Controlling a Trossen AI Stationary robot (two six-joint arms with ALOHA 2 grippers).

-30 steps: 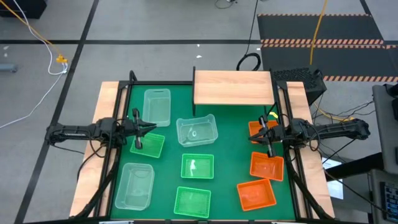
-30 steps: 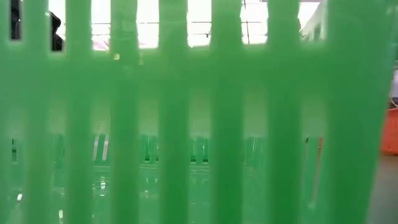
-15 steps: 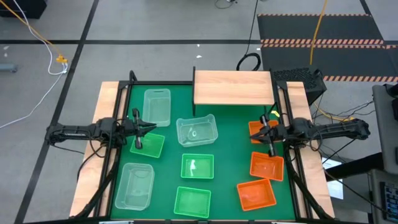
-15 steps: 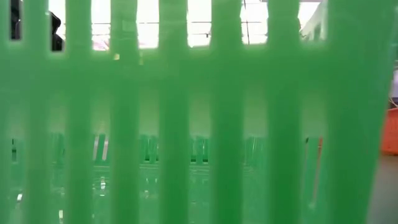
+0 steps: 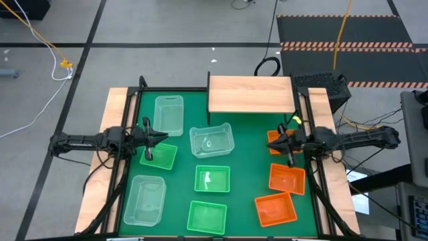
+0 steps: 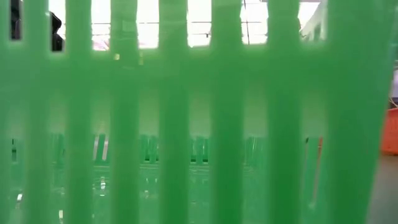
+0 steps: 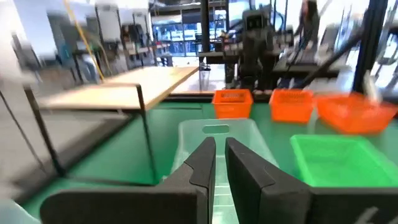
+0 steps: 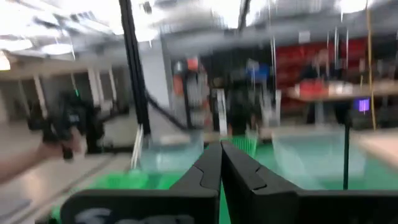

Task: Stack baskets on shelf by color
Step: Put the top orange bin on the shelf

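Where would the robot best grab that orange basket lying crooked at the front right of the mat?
Probably by a long side wall of the orange basket, coming straight down with one of the fingers inside and one outside. It sits open side up with a thin rim, turned askew, so the right gripper, the nearer one, would need to twist to match.

Grey tiled floor (image 5: 167, 27) with a hazard-striped dark mat (image 5: 348, 30)

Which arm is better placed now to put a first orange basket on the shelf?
Probably the right. The right gripper hangs over an orange basket beside the bare shelf; the left gripper is across the mat, over a green basket.
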